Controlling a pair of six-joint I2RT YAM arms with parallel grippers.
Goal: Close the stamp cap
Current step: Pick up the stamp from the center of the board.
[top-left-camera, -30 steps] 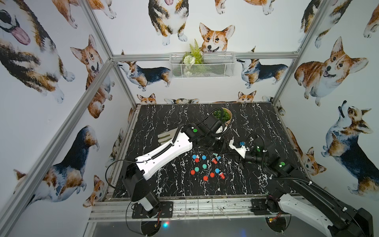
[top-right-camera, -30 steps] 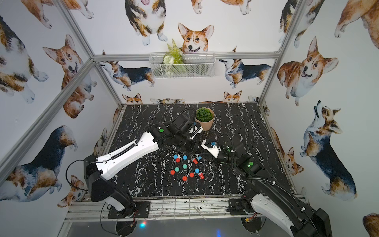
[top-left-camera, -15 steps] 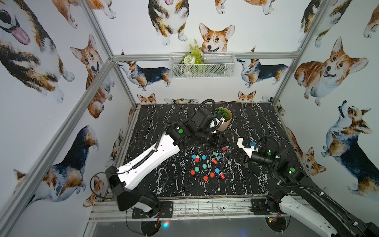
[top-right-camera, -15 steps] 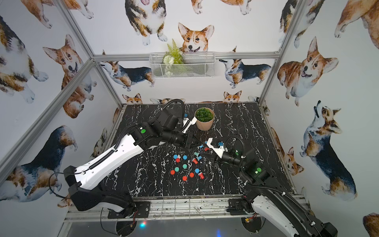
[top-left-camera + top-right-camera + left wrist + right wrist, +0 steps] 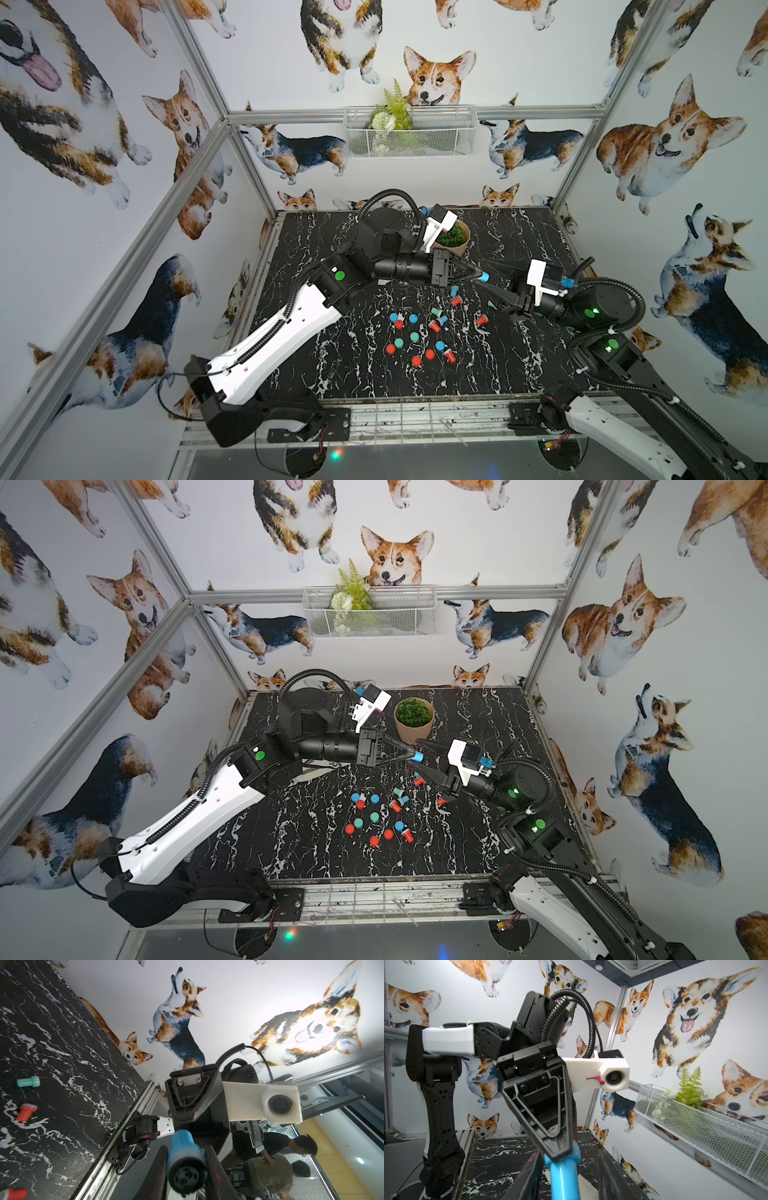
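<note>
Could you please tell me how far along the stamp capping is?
Done: the blue stamp is held aloft, clamped in the left end effector. In hand: the right end effector stands open around its free end, not gripping. Whether the cap is fully seated I cannot tell. Left: confirm that; other stamps lie loose below.

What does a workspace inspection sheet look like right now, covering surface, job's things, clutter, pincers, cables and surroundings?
Surface: black marbled table, white veins.
Job's things: blue stamp held in the air; whether it is capped, cannot tell.
Clutter: red, blue and teal stamp pieces scattered mid-table; potted plant at the back.
Pincers: left pincer shut on the blue stamp; right pincer open, fingers either side of it.
Cables: black hose arches high behind the left pincer.
Surroundings: corgi-print walls; wire basket with fern on the back wall.
</note>
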